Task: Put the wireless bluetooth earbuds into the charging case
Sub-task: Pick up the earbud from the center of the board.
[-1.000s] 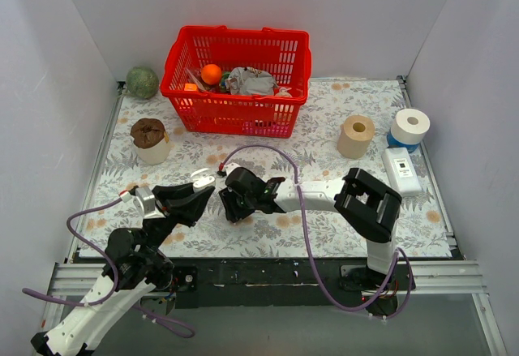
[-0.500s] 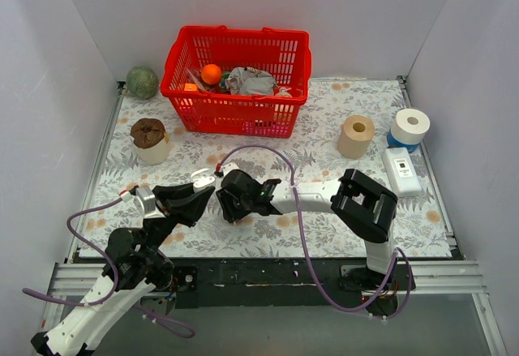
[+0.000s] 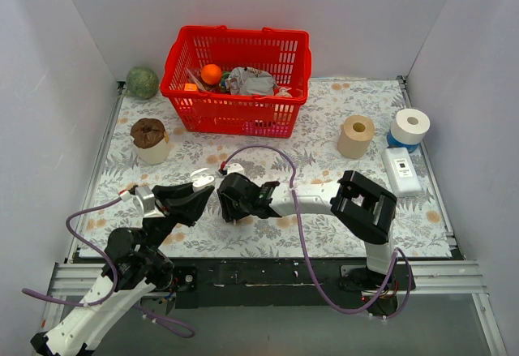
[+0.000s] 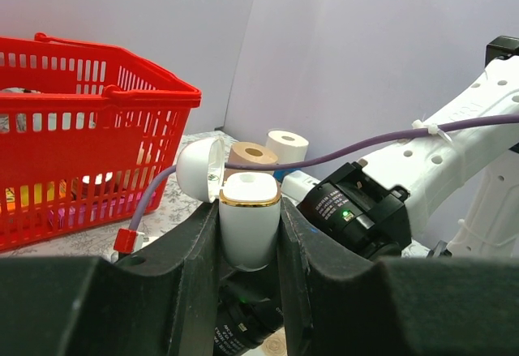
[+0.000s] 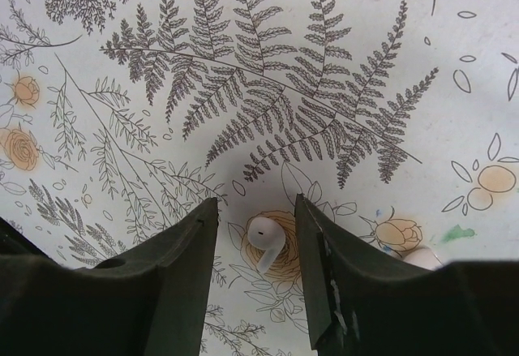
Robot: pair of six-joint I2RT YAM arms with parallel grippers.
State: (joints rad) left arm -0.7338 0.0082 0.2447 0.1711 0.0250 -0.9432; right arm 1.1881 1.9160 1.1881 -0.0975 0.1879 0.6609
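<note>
My left gripper (image 4: 247,210) is shut on the white charging case (image 4: 248,218), held upright with its gold rim up and its lid (image 4: 200,169) hinged open to the left; it shows in the top view (image 3: 203,181) too. My right gripper (image 5: 256,222) is open and points down at the floral mat. One white earbud (image 5: 265,240) lies flat on the mat between its fingers, touching neither. A second white earbud (image 5: 423,256) peeks out at the right finger's outer edge. In the top view the right gripper (image 3: 233,203) sits just right of the left gripper.
A red basket (image 3: 237,80) with mixed items stands at the back. A cup with brown filling (image 3: 150,140), a green ball (image 3: 142,82), a tan roll (image 3: 356,135), a white roll (image 3: 409,126) and a white box (image 3: 402,169) stand around the mat. A purple cable (image 3: 268,152) loops over the right arm.
The right gripper has shifted slightly left, toward the left gripper. The left arm and the case have not moved.
</note>
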